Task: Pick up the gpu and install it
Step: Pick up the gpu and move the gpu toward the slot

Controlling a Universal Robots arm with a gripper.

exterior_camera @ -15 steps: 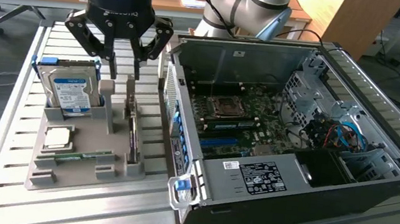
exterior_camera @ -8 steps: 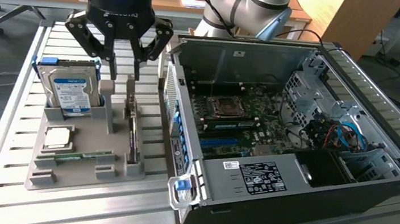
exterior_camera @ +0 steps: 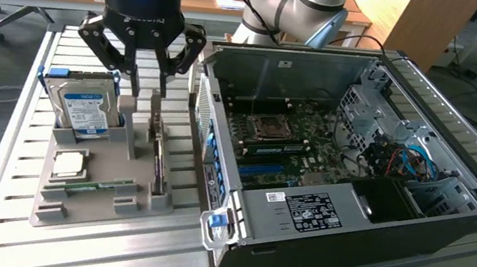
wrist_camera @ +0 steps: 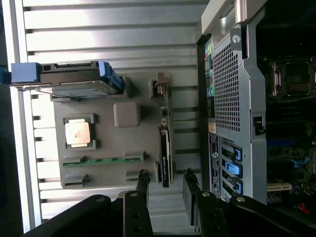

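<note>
Slatted metal bench (exterior_camera: pixel 7 166), open computer case (exterior_camera: pixel 354 154) alongside. The gpu (wrist_camera: pixel 166 148) is seen standing on edge in the grey holder (wrist_camera: pixel 98 143), below the fingers (wrist_camera: pixel 143 182). These are spread open, nothing held. Its long axis is judged aligned with the gap between them.

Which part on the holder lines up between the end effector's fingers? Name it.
The gpu, the dark card standing on edge; the hard drive, CPU and memory stick sit off to one side.
</note>
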